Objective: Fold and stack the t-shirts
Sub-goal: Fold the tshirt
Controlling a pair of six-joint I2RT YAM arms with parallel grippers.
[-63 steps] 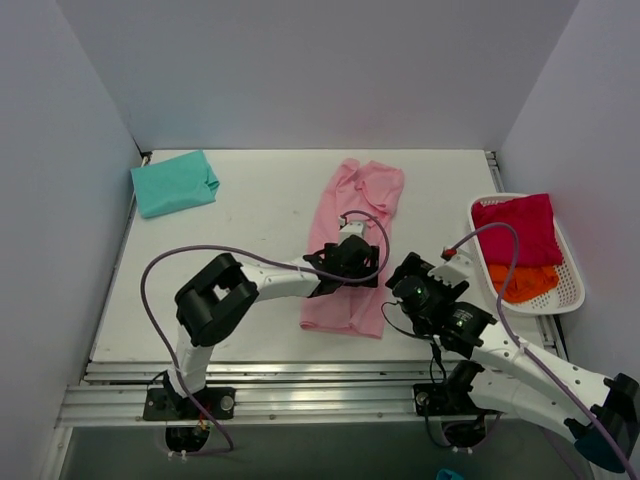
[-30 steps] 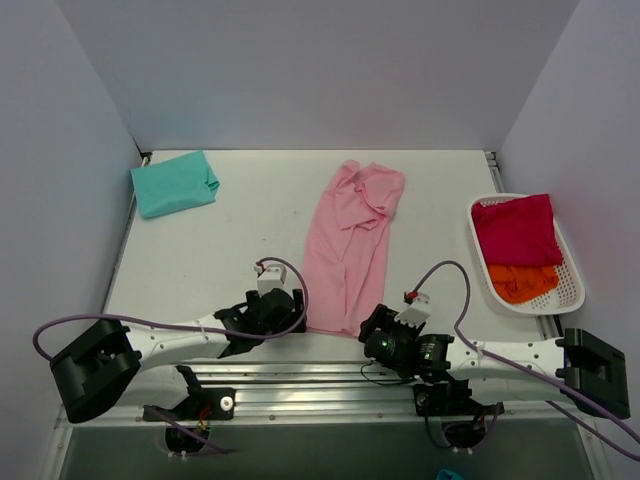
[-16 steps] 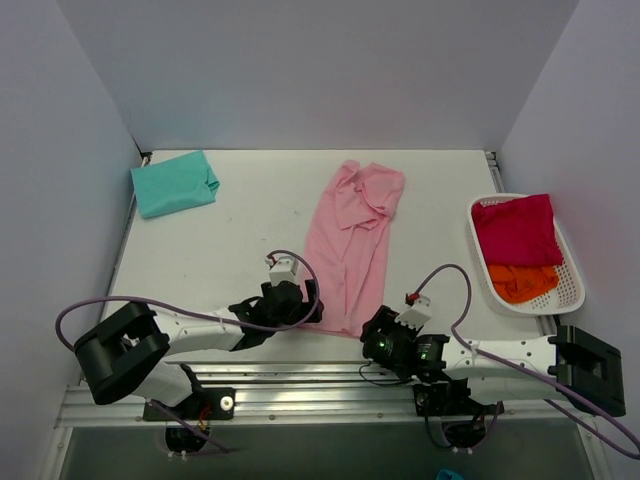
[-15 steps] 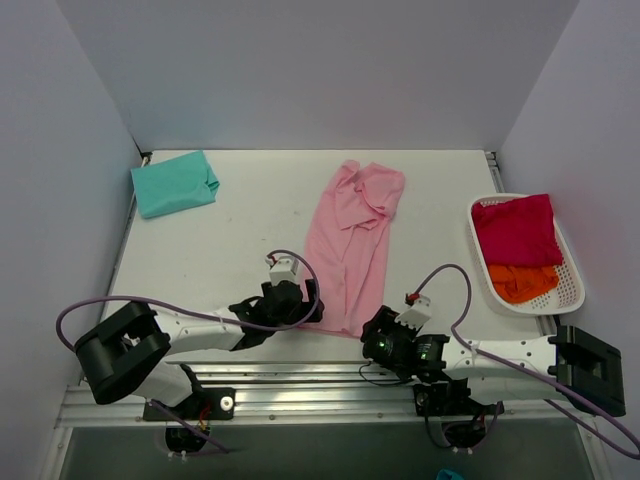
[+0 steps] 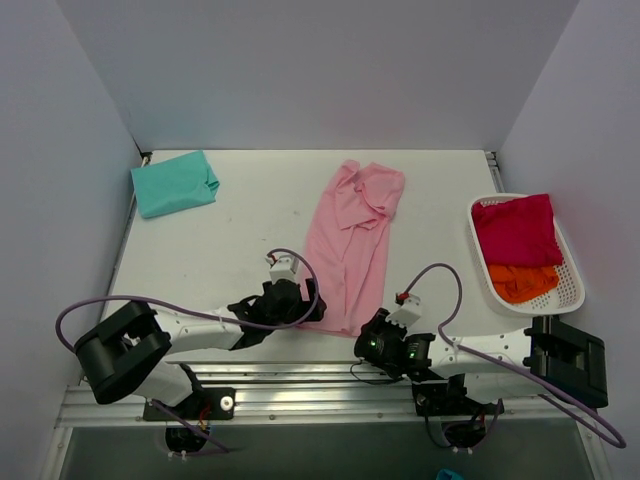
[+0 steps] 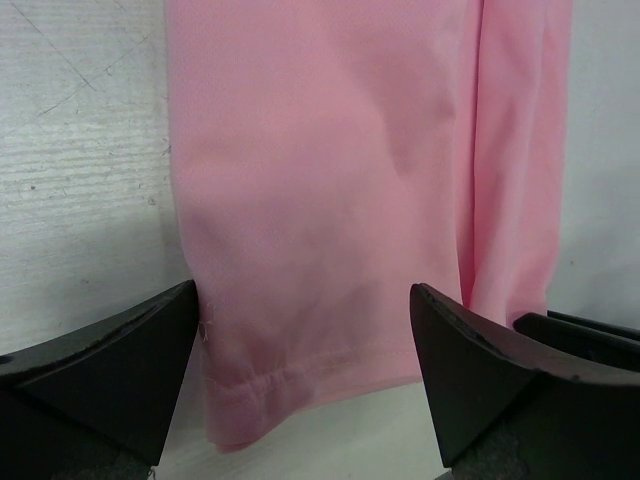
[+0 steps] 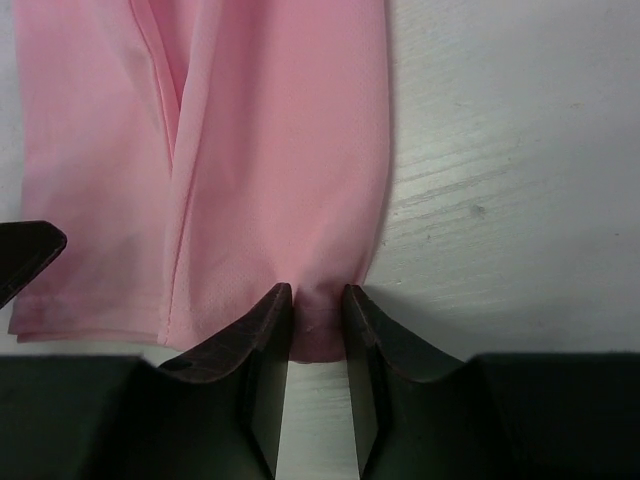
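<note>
Now: both claws at near hem of pink shirt

White bench (image 5: 240, 240), walled on three sides, arm bases at its near edge. Pink t-shirt (image 5: 350, 250) lies flat mid-bench as a long narrow strip, running from the far centre to the near edge. Sides are folded in lengthwise, and the collar and sleeve end at the far side is a bit bunched. Its hem sits at the near edge, between the two arms.

White mesh basket (image 5: 572, 290) on the right side of the bench, well apart from the pink shirt. Crimson t-shirt (image 5: 515, 230) is crumpled in its far part, orange t-shirt (image 5: 520, 282) in its near part, partly under the crimson one. Teal t-shirt (image 5: 174, 183) is folded into a small rectangle in the far-left corner, alone.

Left arm is stretched low along the near edge and reaches in from the left. Left claw (image 6: 305, 340) is released, jaws spread wide. In the left wrist view the near-left hem corner lies between the two fingers (image 6: 120, 350), cloth flat on the bench, not pinched.

Right arm is also low and comes in from the right. Right claw (image 7: 318, 300) is clenched on the near-right hem corner. In the right wrist view the fingertips (image 7: 260, 320) stand very close together with a narrow tab of pink hem squeezed between them. The rest of the shirt lies flat, lengthwise fold line visible just left of the grip.
</note>
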